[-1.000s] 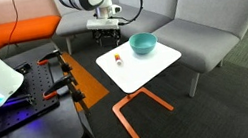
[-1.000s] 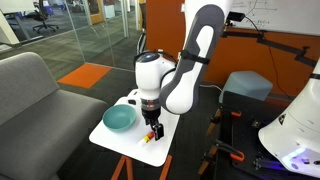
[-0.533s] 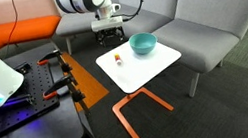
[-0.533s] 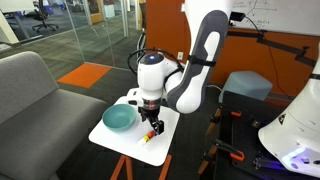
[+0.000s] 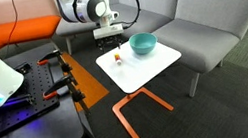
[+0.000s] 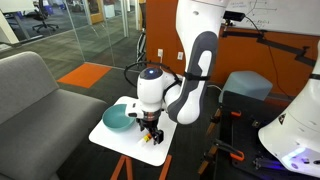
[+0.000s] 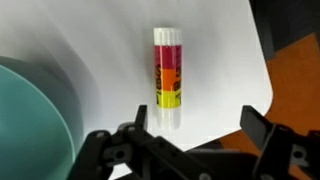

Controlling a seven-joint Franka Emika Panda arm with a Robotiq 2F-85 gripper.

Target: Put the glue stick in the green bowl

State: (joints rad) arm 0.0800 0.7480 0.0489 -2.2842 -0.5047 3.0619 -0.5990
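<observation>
A: Glue stick (image 7: pixel 167 78) first. Where does it lie?

B: Flat on the table (image 7: pixel 100 40), which has a smooth white top. In the wrist view the stick is a short cylinder, its long axis running from 12 to 6 o'clock. It has a white cap at the 12 o'clock end, then pink, orange and yellow label bands with dark print, then a pale whitish end.

A: And the bowl?

B: The green bowl (image 7: pixel 30 130) is round, glossy and teal, with smooth walls. In the wrist view it fills the 8 o'clock corner, on the 9 o'clock side of the stick and apart from it.

A: Fingers?

B: The gripper (image 7: pixel 197 118) hangs low over the table. Its 2 black, blocky fingers (image 7: pixel 255 125) are spread wide and hold nothing. The stick lies toward 12 o'clock from the gap. Its pale end is just beside the finger on the 9 o'clock side, but I cannot tell whether they touch.

A: The rest?

B: In an exterior view the arm (image 6: pixel 195 70) is white, rounded and shiny. The table stands on thin bent orange legs (image 5: pixel 131 108), with a grey fabric sofa (image 5: pixel 206 15) behind it.
</observation>
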